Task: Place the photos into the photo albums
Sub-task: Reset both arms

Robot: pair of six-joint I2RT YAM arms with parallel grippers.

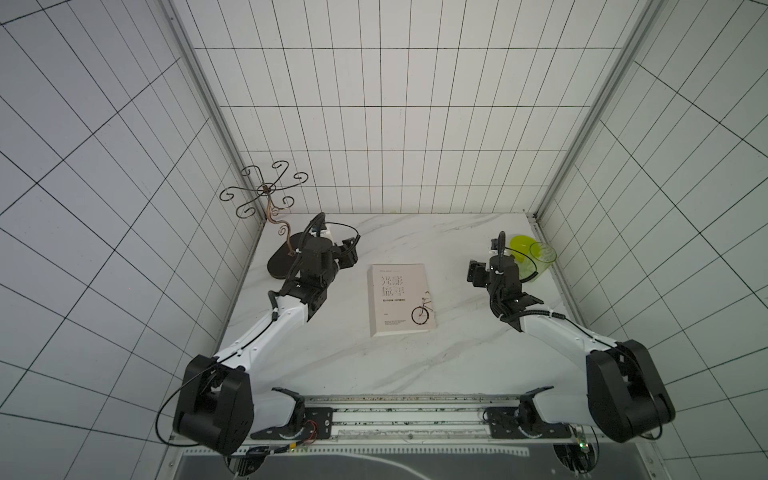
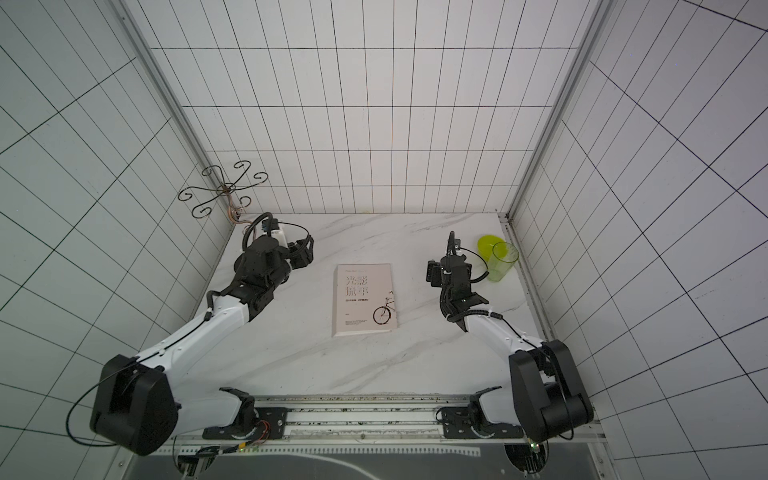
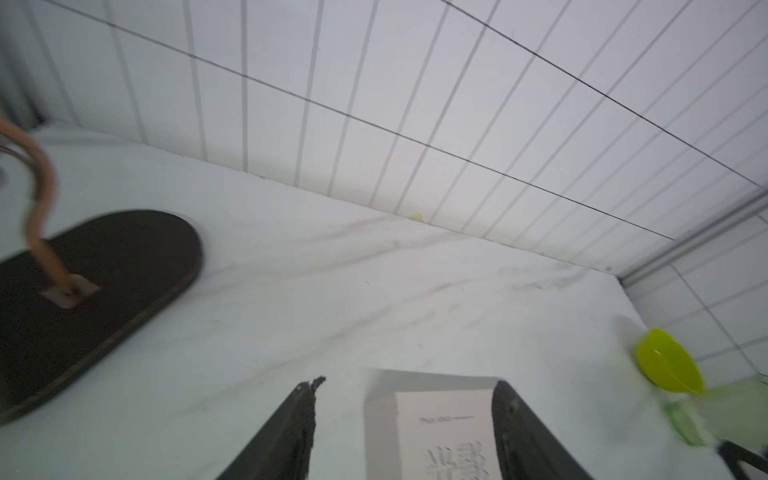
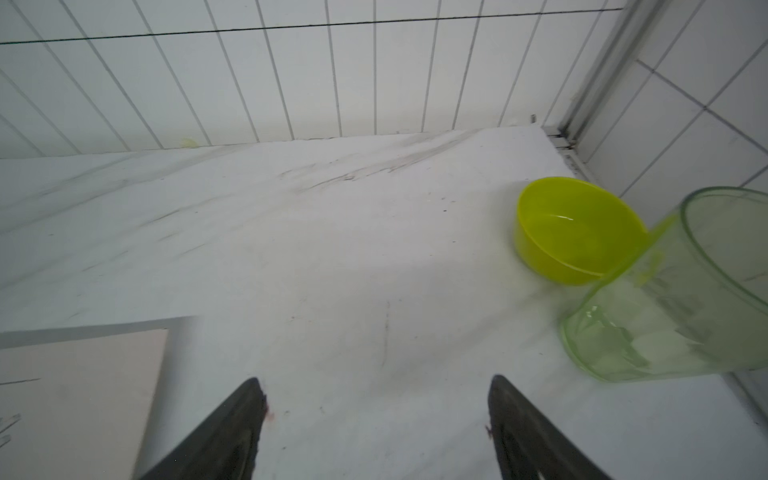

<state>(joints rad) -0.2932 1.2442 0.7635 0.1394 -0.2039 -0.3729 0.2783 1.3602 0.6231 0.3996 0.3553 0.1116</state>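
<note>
photo album: closed, cover up, flat in the middle of the table.
left gripper: fingers well apart, holding nothing; just left of the album's far left corner, beside the stand base.
right gripper: fingers wide apart, empty, over bare table right of the album.
far right: bowl and cup, side by side.

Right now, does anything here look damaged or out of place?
One finger pad of the left claw looks ragged and torn at its tip. The photo album lies closed; no photos show.
</note>
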